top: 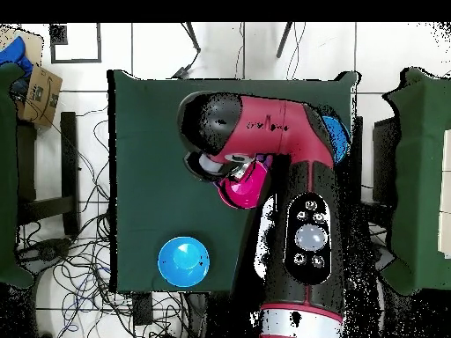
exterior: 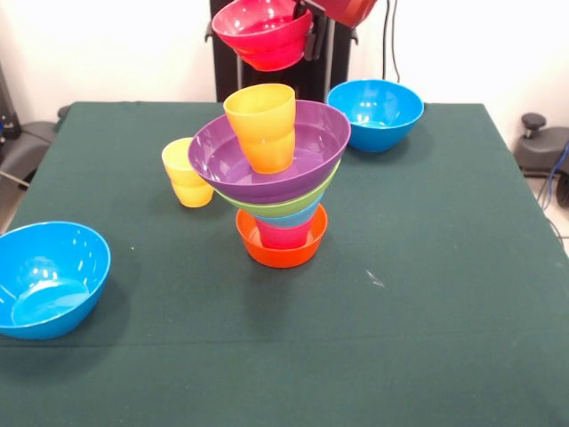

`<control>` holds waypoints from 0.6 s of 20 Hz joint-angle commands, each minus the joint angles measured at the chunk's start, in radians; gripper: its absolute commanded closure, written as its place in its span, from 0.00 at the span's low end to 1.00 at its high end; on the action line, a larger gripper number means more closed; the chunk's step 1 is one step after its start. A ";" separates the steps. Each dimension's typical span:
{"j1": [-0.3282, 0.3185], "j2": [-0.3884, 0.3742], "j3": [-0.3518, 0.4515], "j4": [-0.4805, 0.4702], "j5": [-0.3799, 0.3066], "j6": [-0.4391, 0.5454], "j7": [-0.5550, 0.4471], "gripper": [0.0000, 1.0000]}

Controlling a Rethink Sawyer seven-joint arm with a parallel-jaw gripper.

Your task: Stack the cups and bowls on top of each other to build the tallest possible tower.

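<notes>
Blue bowl [exterior: 49, 277] nearest; no writing readable; pincer [exterior: 311, 36] clamped on red bowl [exterior: 264, 33] above tower [exterior: 276, 178].

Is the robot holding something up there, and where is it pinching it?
Yes. The gripper holds the small red bowl in the air above the tower, pinching its rim on one side.
</notes>
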 commanded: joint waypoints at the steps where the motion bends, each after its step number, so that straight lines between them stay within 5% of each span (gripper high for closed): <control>1: -0.004 0.015 0.103 0.098 -0.027 -0.111 -0.112 1.00; 12: -0.006 0.009 0.109 0.093 -0.035 -0.201 -0.116 1.00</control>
